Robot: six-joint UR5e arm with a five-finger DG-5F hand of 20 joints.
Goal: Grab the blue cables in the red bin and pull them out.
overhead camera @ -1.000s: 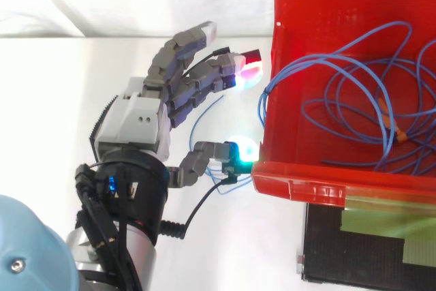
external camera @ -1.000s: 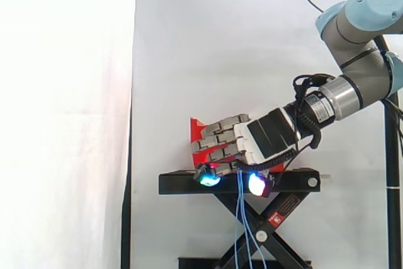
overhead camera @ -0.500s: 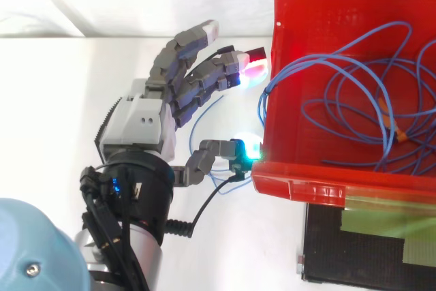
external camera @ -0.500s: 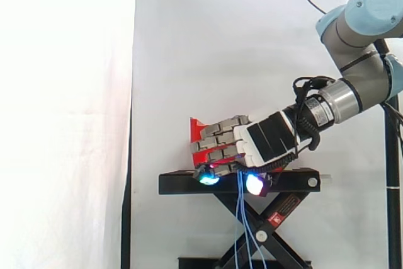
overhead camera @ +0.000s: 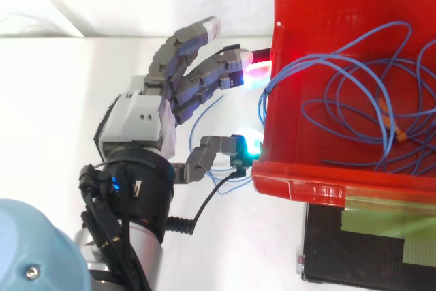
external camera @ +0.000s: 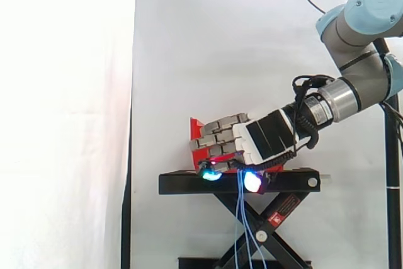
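The red bin (overhead camera: pixel 320 186) sits at the right of the top view with several loops of blue cable (overhead camera: pixel 354 100) inside. Some strands run over its left wall and pass under my hand (overhead camera: pixel 139 117). In the side view those strands (external camera: pixel 242 218) hang down past the black stand. My hand (external camera: pixel 264 140) lies just left of the bin, fingers stretched out towards its wall. The red-glowing fingertips (overhead camera: pixel 253 67) touch the wall, and the thumb is bent near the bin's front corner. Nothing is clamped between thumb and fingers.
The bin (external camera: pixel 196 133) rests on a black scissor stand (external camera: pixel 182 183) before the white curtain. A black plate with greenish tape (overhead camera: pixel 368 243) lies below the bin in the top view. White surface spreads left of the bin.
My hand has edged a little towards the bin, so the fingertips now reach its left wall. The cables have not visibly moved.
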